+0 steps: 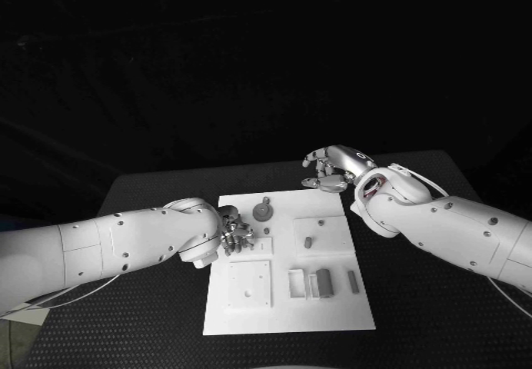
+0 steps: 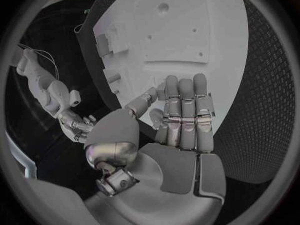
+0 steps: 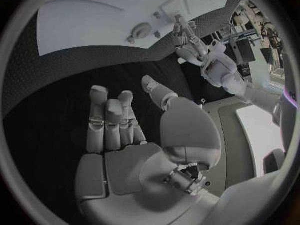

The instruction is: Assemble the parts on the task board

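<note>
Grasp step: left hand (image 1: 235, 233), fingers nearly closed and most likely holding a part, hovers over the task board (image 1: 333, 307); right hand (image 1: 333, 167) ( empty) waits beyond it.

Parts (image 1: 323, 282) on task board (image 1: 333, 315), seemingly

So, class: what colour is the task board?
White; the task board shows best in the head view.

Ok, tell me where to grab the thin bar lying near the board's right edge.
Pinch the bar at its middle, coming down from above with fingers on its two long sides. It lies flat on the board, lengthwise away from the robot, with bare board to its right and a gap to the block on its left. The open right robot hand is on that side.
</note>
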